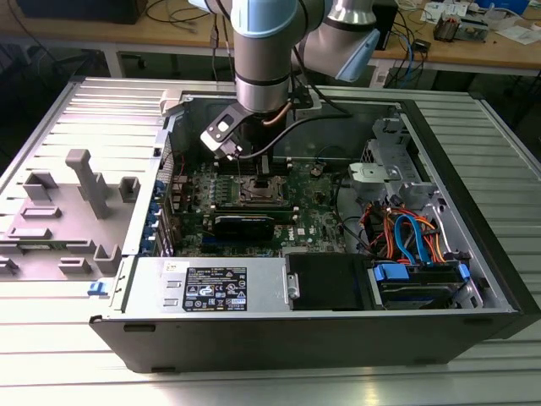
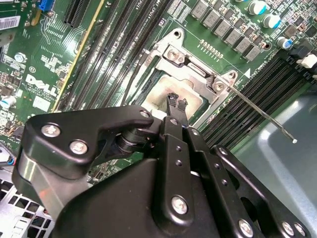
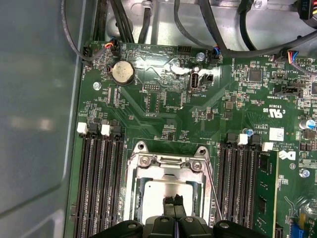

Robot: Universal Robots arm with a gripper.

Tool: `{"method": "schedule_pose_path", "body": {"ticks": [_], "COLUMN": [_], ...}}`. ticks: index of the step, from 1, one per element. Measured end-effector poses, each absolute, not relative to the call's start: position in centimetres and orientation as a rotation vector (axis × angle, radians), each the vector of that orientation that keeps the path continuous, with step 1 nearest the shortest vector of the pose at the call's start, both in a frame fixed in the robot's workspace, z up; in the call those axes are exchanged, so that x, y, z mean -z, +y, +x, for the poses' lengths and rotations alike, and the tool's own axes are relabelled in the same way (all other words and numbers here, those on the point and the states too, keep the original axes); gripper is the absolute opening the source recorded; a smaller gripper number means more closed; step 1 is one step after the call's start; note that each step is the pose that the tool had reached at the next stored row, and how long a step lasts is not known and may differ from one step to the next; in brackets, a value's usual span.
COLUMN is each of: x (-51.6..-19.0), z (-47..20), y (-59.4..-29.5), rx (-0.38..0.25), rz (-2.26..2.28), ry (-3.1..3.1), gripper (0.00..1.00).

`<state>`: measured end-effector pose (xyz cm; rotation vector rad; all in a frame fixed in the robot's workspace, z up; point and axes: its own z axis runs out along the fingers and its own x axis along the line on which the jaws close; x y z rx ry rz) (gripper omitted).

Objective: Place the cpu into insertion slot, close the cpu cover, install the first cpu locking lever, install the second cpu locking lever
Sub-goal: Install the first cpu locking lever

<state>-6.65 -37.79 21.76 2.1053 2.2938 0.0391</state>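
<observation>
Black gripper (image 3: 173, 200) (closed) over cpu (image 3: 151, 197)

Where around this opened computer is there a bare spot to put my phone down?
The ribbed table lies bare on the exterior view's right of the case, and along its front edge. That view's left holds grey fixture blocks. Inside is crowded: cables, and the gripper over the cpu.

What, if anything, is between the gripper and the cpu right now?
Nothing visible. The gripper, fingertips shut, hangs directly over the cpu; the thin lever rod stands off to the side.
</observation>
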Motion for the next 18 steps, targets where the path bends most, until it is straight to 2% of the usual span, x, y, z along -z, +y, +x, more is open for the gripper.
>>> {"method": "schedule_pose_path", "body": {"ticks": [18], "x": [-22.55], "z": [-6.6], "y": [-37.77], "rx": [-0.04], "rz": [2.034], "ry": [2.358], "gripper": [0.11]}}
